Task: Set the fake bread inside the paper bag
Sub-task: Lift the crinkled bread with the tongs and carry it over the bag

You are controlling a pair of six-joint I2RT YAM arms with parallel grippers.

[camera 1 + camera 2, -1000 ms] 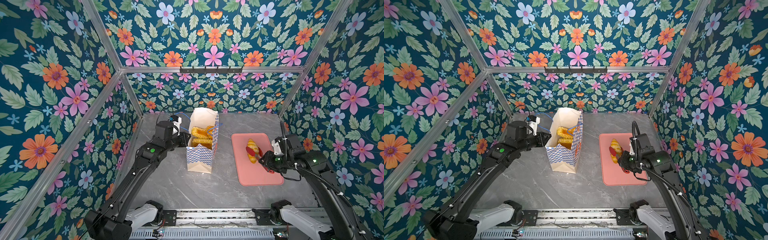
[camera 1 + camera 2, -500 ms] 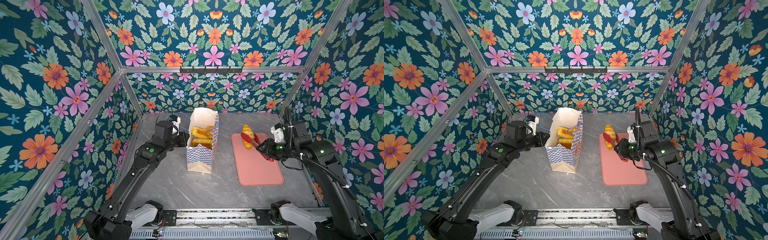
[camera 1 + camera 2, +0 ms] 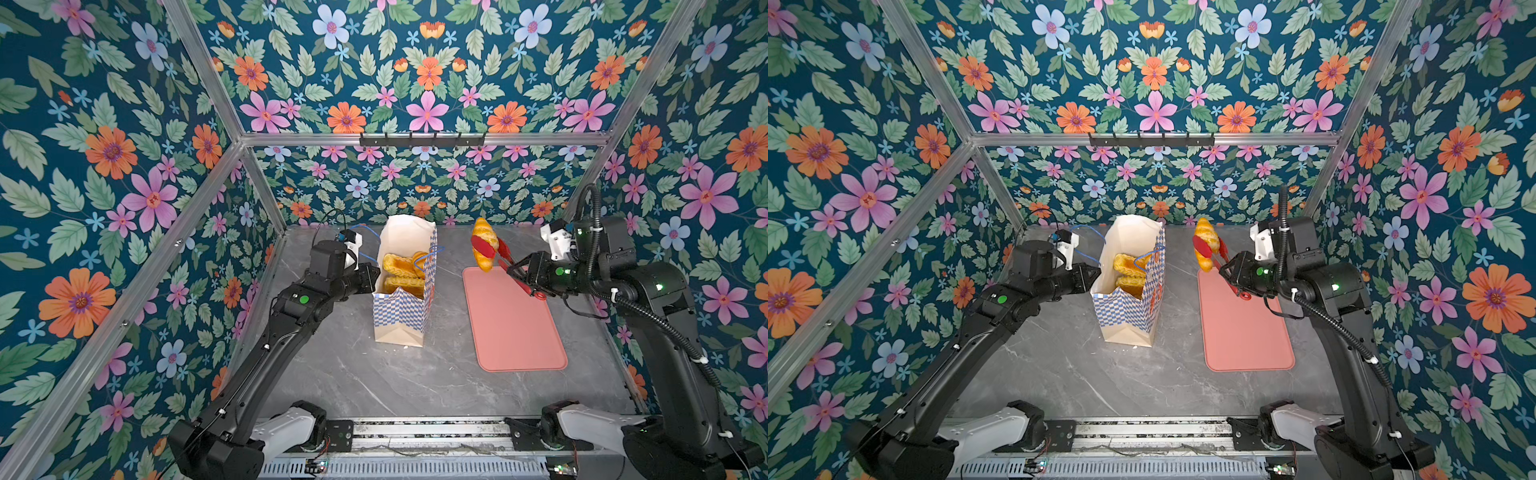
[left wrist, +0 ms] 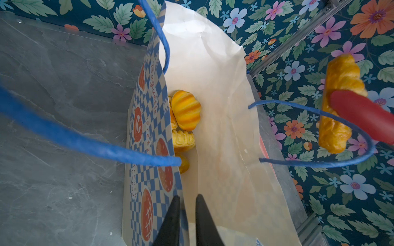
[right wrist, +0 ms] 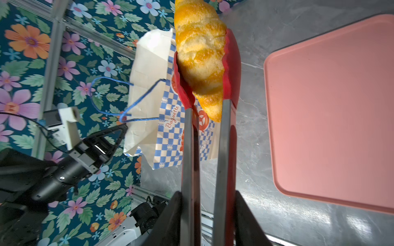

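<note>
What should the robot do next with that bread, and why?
Probably the right gripper should swing the tongs across until the bread hangs over the paper bag. The bread is pinched in the air near the far end of the pink tray, beside the open bag, not over it, and the left gripper grips the bag's rim.

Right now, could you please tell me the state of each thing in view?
Bag: upright, open, bread inside.
Croissant: aloft, clamped in tongs.
Tongs: squeezed shut on croissant.
Tray: flat, bare.
Left end effector: astride bag rim, grip unclear.
Right end effector: shut on tongs.
</note>
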